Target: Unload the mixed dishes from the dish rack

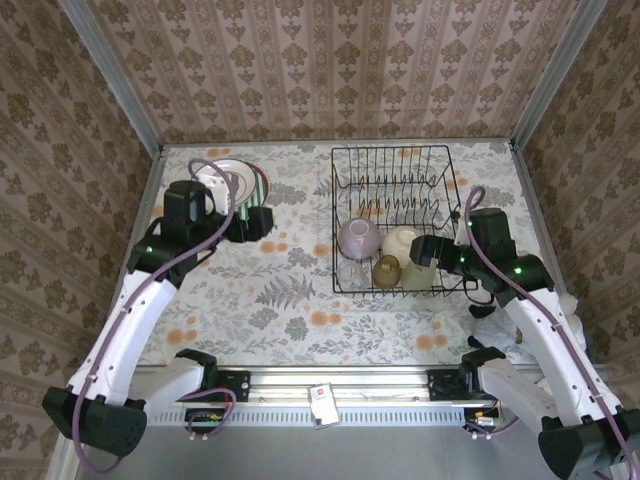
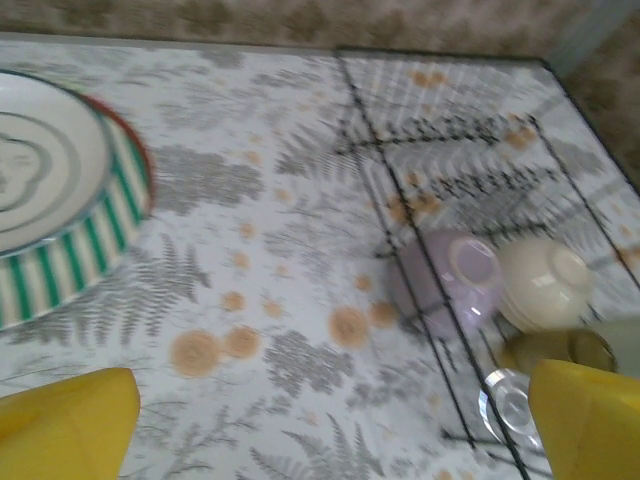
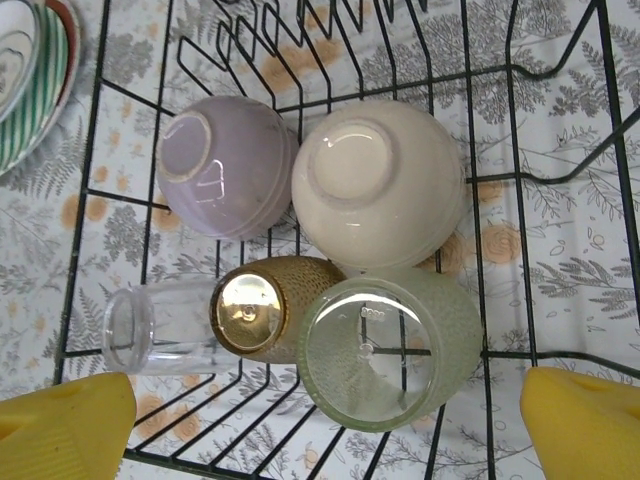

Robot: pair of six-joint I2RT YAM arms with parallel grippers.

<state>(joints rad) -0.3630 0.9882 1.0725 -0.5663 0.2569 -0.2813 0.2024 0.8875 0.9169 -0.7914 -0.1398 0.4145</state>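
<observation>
Floral tablecloth (image 1: 290,300) under everything, damask wallpaper on three sides. Right of centre in the top view, the dish rack (image 1: 334,220): black wire, upper slots bare. At its lower end, a tight cluster. Lavender bowl (image 1: 358,238) and cream bowl (image 1: 402,243) upside down, side by side, touching. Below them an amber cup (image 1: 387,269), a pale-green cup (image 3: 390,350) and a clear glass (image 3: 150,325), the cups upside down, the glass on its side. Outside the rack, upper left of the top view, a stack of plates (image 1: 228,172) with a green-white striped one among them.

Left gripper (image 1: 265,222) just right of the plates, jaws spread wide, nothing between them. Right gripper (image 1: 428,250) at the rack's lower right, above the cups, likewise wide and empty.

Handling, as a judgement: probably light, rigid, glazed or glassy, so slick and easy to chip. No hard squeeze, no knocks against the wire. Bowls best pinched across the raised foot ring. Cups best taken around the outside near the upturned base.

From the right wrist: foot rings, the green cup's marked base and the glass low at left, all hard to make out from above. From the left wrist, blurred: plates at the left edge, bowls from the side at right. From above: both arms together, and the open cloth between rack and plates.
</observation>
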